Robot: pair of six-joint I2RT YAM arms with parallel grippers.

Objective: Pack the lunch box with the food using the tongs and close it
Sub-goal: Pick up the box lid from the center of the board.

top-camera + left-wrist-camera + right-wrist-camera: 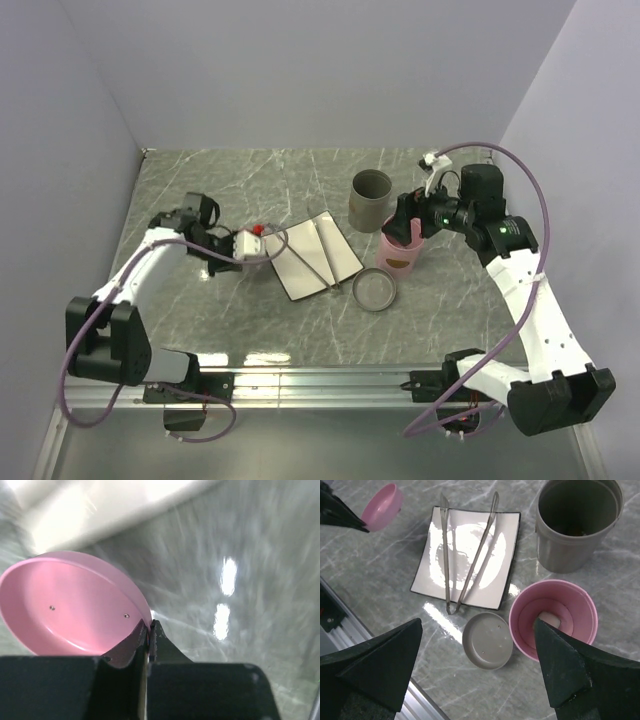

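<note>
My left gripper point(149, 625) is shut on the rim of a pink round lid point(70, 607), which it holds tilted. In the top view that gripper point(238, 246) and the lid point(249, 243) sit left of the white square plate point(345, 255). The silver tongs point(445, 555) lie across the plate in a narrow V, joined end towards me. The pink lunch box cup point(520, 625) stands open with a pale food piece point(550, 619) inside. My right gripper point(477, 625) hangs open above the cup and holds nothing.
A grey cup point(570, 545) stands behind the pink one, and its inside is too dark to read. A grey lid point(487, 641) lies open side up between the plate and the pink cup. A metal rail point(330, 380) runs along the near table edge.
</note>
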